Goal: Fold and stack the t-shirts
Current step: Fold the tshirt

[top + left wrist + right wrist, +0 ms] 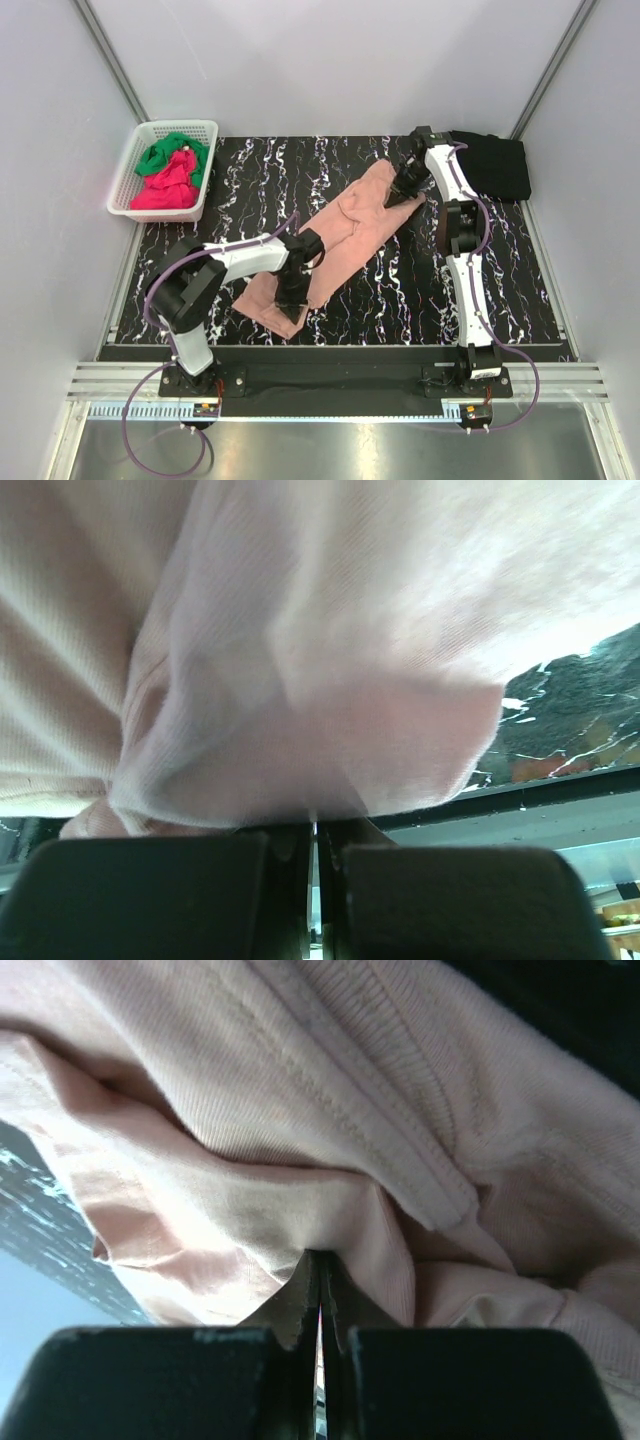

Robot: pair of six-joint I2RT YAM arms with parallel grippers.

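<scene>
- As it lies stretched diagonally across the middle of the top view, the pink t-shirt (345, 225) is pinched at both ends.
- Left claw (315, 825): pressed together on cloth, lower left end.
- Right claw (320, 1255): pressed together on a seamed fold, upper right end.
- Handling: judged light, limp, sag-prone; grip hems or corners.

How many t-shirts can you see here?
4. A salmon-pink one lies diagonally across the table, a black one sits far right, a green one and a magenta-red one are bunched in the white basket. More may be hidden there.
</scene>
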